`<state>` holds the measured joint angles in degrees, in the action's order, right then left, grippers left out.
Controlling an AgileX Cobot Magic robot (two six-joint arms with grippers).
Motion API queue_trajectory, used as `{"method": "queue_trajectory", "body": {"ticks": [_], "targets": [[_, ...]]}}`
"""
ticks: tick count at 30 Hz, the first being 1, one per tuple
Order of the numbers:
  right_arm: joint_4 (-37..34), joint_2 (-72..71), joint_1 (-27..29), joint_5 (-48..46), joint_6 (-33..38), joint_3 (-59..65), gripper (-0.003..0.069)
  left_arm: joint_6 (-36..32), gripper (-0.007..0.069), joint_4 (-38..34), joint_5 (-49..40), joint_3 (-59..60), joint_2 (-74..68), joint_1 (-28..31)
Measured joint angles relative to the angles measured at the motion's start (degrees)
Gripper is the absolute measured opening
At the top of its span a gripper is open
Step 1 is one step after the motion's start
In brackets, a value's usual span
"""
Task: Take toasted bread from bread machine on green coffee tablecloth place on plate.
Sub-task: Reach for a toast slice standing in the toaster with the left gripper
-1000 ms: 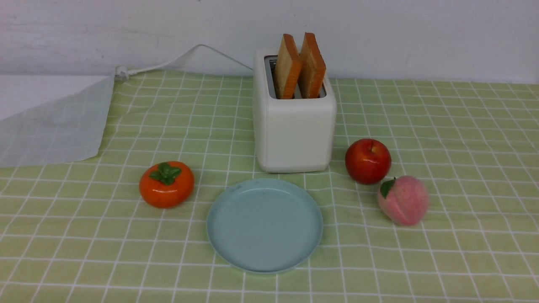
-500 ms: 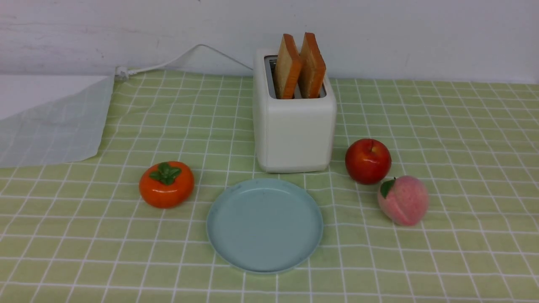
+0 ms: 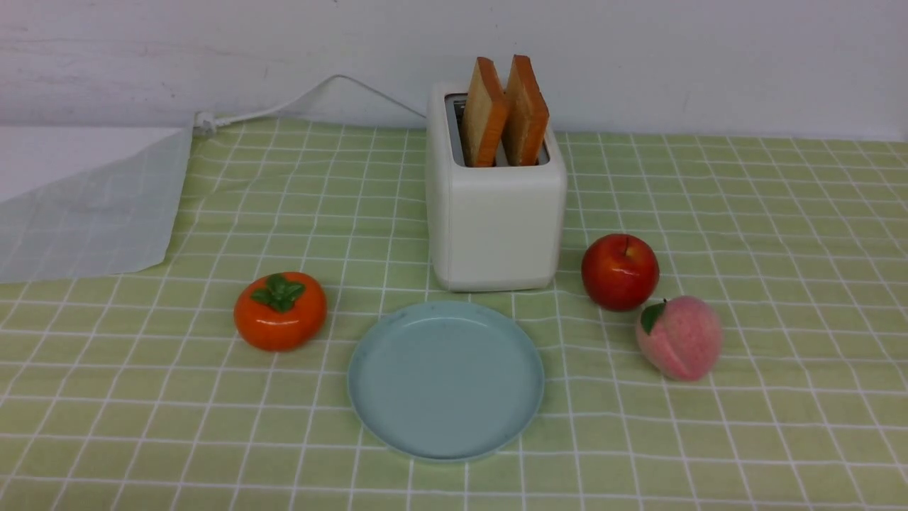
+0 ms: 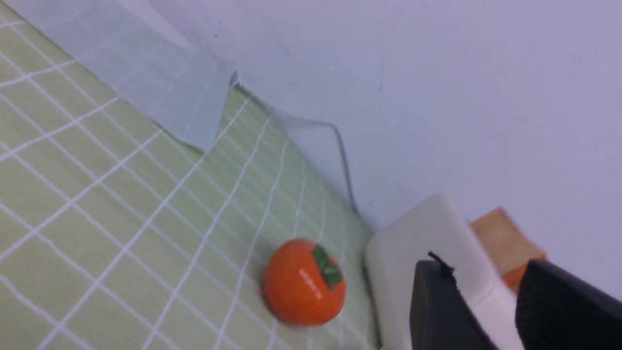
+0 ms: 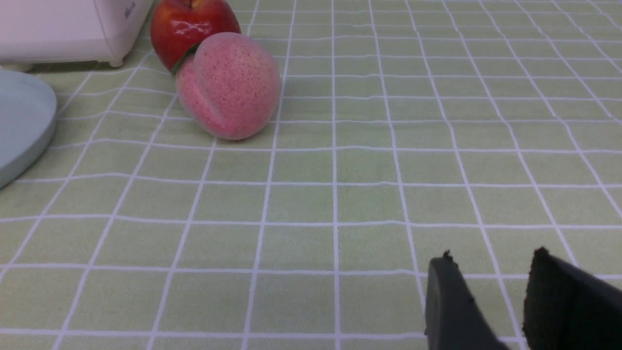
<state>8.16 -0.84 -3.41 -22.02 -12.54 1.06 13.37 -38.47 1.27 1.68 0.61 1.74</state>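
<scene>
Two golden-tan toast slices [image 3: 489, 113], orange-brown crusts, upright in cream toaster [image 3: 496, 227].

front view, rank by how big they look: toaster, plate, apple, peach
1. toaster
2. plate, wider but lower
3. peach and apple: about alike, and the peach sits nearer the camera

an orange persimmon [image 3: 280, 311] sits well apart from a red apple [image 3: 619, 271] touching a peach [image 3: 679, 338].
</scene>
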Motion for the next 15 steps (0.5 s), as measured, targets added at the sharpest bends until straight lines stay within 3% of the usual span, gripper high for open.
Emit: {"method": "queue_trajectory", "body": {"ticks": [6, 11, 15], "targets": [[2.64, 0.00, 0.00, 0.78, 0.05, 0.07, 0.0240, -1.45, 0.0213, -6.80, -2.56, -1.40, 0.00, 0.00], [1.64, 0.00, 0.00, 9.33, -3.68, 0.45, 0.0240, -11.09, 0.0015, -4.63, -14.51, -12.67, -0.61, 0.00], [0.14, 0.00, 0.00, 22.77, -9.43, 0.45, 0.0240, -19.53, -0.0013, -3.85, -22.70, -21.02, -7.94, -0.38]]}}
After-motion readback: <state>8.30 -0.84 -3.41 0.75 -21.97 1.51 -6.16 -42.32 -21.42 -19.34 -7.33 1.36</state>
